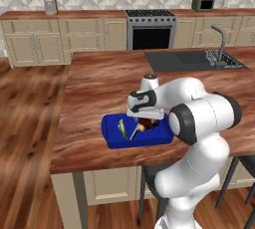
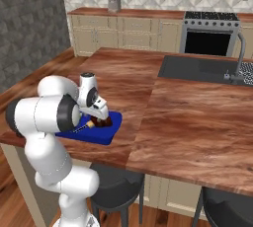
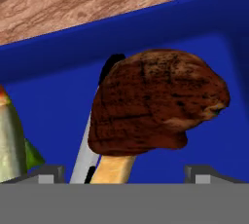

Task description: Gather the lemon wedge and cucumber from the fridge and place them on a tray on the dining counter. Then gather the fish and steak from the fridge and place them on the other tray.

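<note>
Fingers point(image 3: 125, 173) are spread wide right above the steak point(image 3: 158, 102), which now sits loose in the blue tray point(image 1: 113, 141) on the surface point(image 1: 99, 83) beside the fish point(image 1: 121, 128). Looks like the steak drop-off; next move is probably just lifting straight up without nudging anything.

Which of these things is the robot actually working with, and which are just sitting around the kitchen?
Part of the job:
- steak, in the blue tray
- fish, in the same tray
- dining counter
- gripper, open above the steak

Just there:
- knife in the tray
- sink
- stove
- stools
</note>
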{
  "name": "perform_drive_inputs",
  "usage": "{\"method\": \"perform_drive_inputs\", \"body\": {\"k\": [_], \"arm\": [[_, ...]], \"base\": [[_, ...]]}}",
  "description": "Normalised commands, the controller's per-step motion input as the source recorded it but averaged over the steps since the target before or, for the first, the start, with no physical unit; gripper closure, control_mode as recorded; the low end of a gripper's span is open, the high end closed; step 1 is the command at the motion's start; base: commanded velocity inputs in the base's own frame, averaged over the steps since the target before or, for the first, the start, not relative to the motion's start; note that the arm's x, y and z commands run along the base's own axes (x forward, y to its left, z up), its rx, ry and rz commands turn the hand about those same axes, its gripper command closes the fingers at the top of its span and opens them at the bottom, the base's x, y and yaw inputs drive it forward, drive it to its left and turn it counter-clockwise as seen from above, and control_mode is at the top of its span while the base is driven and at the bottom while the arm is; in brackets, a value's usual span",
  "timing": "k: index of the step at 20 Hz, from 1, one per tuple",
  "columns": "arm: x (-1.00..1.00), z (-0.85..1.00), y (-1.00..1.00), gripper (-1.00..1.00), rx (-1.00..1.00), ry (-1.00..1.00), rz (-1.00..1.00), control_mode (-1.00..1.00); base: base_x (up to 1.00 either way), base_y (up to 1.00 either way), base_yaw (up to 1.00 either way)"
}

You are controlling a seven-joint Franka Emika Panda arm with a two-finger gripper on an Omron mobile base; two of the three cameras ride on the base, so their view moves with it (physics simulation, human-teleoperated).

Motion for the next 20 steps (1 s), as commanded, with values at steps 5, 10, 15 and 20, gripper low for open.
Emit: {"method": "perform_drive_inputs", "body": {"k": [5, 10, 15, 20], "arm": [[-0.4, 0.37, -0.18, -1.0, 0.0, 0.01, -0.03, -1.0], [-0.94, 0.32, -0.21, -1.0, 0.0, -0.07, 0.0, -1.0], [-1.0, 0.53, -0.23, -1.0, 0.0, -0.14, 0.03, -1.0], [-1.0, 0.55, -0.19, -1.0, 0.0, -0.28, 0.07, -1.0]], "base": [[0.0, 0.0, 0.0], [0.0, 0.0, 0.0], [0.0, 0.0, 0.0], [0.0, 0.0, 0.0]]}}
